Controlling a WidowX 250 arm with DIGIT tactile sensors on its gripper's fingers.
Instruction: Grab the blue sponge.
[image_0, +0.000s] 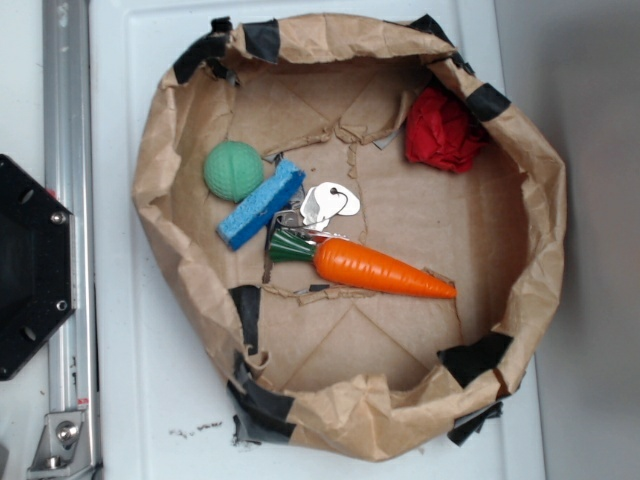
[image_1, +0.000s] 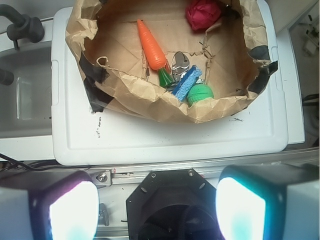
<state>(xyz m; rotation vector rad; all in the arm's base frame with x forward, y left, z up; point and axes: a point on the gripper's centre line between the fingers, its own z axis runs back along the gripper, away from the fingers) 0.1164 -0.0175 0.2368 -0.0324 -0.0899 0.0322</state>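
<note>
The blue sponge (image_0: 262, 203) lies flat in the brown paper bag basin (image_0: 150, 190), slanted between the green ball (image_0: 233, 170) and a bunch of keys (image_0: 322, 205). In the wrist view the blue sponge (image_1: 187, 82) shows far ahead, beside the green ball (image_1: 200, 93). My gripper (image_1: 157, 207) hangs open high above the robot's black base (image_1: 170, 200), well short of the basin. Its two fingers (image_1: 70, 210) frame the bottom corners with nothing between them. The gripper is out of the exterior view.
An orange toy carrot (image_0: 375, 268) lies below the keys. A crumpled red cloth (image_0: 442, 130) sits at the basin's far right wall. The basin rests on a white lid (image_1: 165, 137). A metal rail (image_0: 65, 200) and the black base plate (image_0: 30, 265) lie at the left.
</note>
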